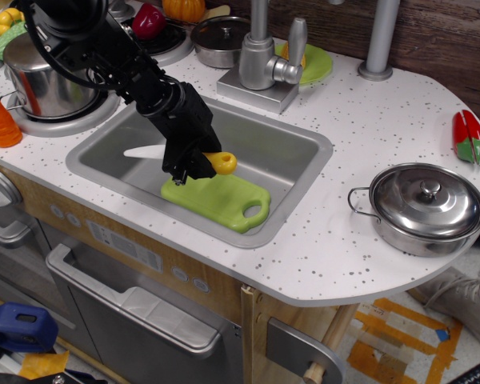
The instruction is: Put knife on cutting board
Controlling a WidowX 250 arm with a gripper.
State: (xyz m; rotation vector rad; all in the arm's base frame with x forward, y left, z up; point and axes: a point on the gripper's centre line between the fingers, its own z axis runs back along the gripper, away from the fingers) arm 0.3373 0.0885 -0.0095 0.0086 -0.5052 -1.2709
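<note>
Knife held over the board

I have the knife (212, 162) clenched in the gripper (189, 170), held level for laying flat, its blade trailing behind. The cutting board (218, 197) lies just beneath in the sink (292, 152).

Your black gripper (194, 164) is closed around the knife (194, 157), whose handle is yellow on one side of it and whose blade is white on the other. Just beneath it you see the lime-green cutting board (224, 198), lying in a matte grey sink (300, 156). Around that, the counter (368, 120) is white with fine dark speckles. Well off on the blade's side there is an orange carrot (0, 122) beside a shiny silver pot (40, 76). Beyond the gripper you have a grey tap (264, 60) and a light-green plate (314, 64). Far off on the handle's side sits a polished steel lidded pan (426, 206), and past it a red-and-green vegetable (470, 138).
</note>
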